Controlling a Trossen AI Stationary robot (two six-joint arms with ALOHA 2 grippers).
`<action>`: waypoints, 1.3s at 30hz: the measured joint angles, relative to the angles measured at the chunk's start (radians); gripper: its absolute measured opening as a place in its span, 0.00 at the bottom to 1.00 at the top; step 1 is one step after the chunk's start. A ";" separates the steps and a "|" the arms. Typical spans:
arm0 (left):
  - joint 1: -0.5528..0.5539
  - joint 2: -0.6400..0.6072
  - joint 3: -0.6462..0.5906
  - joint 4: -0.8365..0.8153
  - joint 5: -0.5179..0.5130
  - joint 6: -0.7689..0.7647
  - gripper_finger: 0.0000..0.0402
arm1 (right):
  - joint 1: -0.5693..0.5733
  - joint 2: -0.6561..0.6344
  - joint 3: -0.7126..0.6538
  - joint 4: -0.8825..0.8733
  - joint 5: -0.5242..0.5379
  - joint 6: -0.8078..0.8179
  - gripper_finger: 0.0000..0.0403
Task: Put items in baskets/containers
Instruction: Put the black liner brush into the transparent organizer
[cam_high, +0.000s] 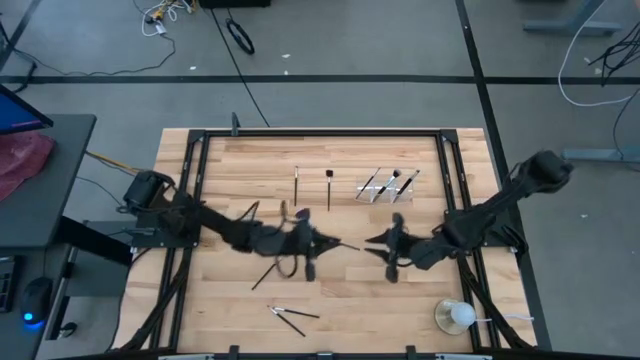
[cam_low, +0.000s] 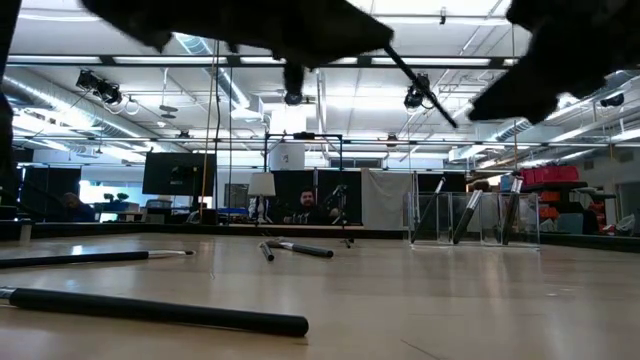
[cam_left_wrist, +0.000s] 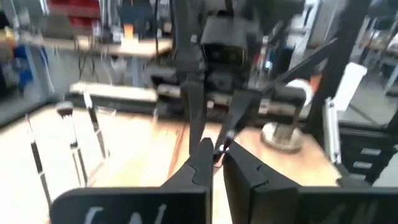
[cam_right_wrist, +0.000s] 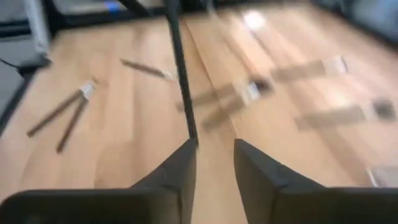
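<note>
Both arms are met over the table (cam_high: 330, 290) centre; the left gripper (cam_high: 322, 243) and right gripper (cam_high: 375, 243) face each other, tips near but apart.

Left jaws are nearly pressed together, pinching 1 thin brush (cam_left_wrist: 231, 127) at the tips; the brush is held clear of the table, slanting up toward the right arm in the left wrist view, and shows as a raised dark stick (cam_low: 420, 82) in the low view.

Right jaws are spread, a clear gap seen between the fingers (cam_right_wrist: 180, 168); nothing is seen between the fingers; a dark stick (cam_right_wrist: 180, 68) is seen just ahead of them.

Brushes counted in the high view: 2 lying apart at the far middle (cam_high: 297, 183) (cam_high: 329, 187); about 3 leaning in the clear holder (cam_high: 388, 185) at far right, exact count not resolvable; 1 loose below the left gripper (cam_high: 265, 273); 2 crossed near the front edge (cam_high: 292, 317).

1 round cup (cam_high: 455, 316) with a white ball stands at the front right.
</note>
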 joint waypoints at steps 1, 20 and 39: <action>0.029 0.001 0.039 -0.084 0.026 -0.014 0.05 | 0.005 -0.035 0.000 -0.095 -0.005 0.070 0.29; 0.423 0.305 0.880 -1.097 0.229 0.222 0.05 | 0.121 0.029 -0.002 -0.367 0.095 0.390 0.23; 0.474 0.433 0.921 -1.134 0.354 0.270 0.08 | 0.121 0.086 -0.002 -0.306 0.095 0.382 0.22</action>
